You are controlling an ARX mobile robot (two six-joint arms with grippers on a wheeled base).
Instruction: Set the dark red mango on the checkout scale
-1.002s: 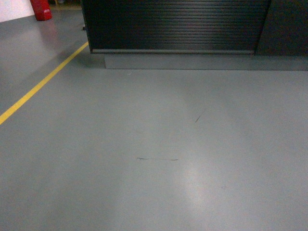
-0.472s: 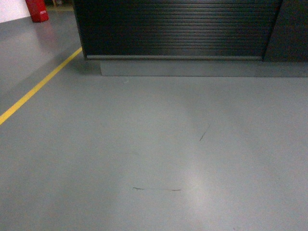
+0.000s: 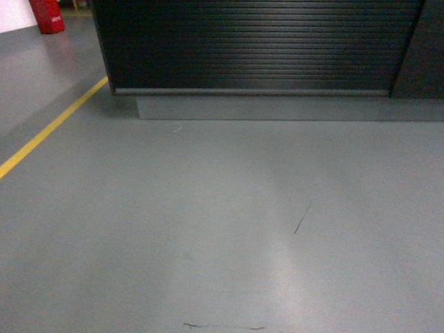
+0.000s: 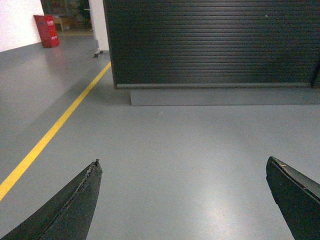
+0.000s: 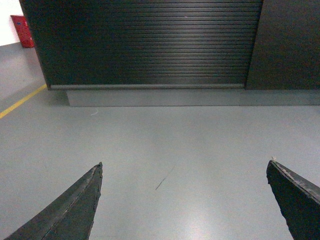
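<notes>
The checkout [image 3: 257,48] fills the top of the head view: a dark counter with a ribbed front panel on a grey base [image 3: 277,107]. Its front shows again as the checkout [image 4: 210,45] in the left wrist view and the checkout [image 5: 145,45] in the right wrist view. The dark red mango and the scale are out of view. My left gripper [image 4: 183,162] is open over bare floor, nothing between its fingers. My right gripper [image 5: 185,164] is open too, and empty. Neither gripper shows in the head view.
Grey floor [image 3: 222,229] lies between me and the counter. A yellow line [image 3: 48,132] runs along the left. A red box [image 3: 46,15] stands far left by a white wall. A plain dark panel [image 5: 287,45] adjoins the ribbed front on the right.
The counter has grown larger and lower in the head view and the floor scuffs have slid toward the bottom edge: I have rolled closer to the checkout.
</notes>
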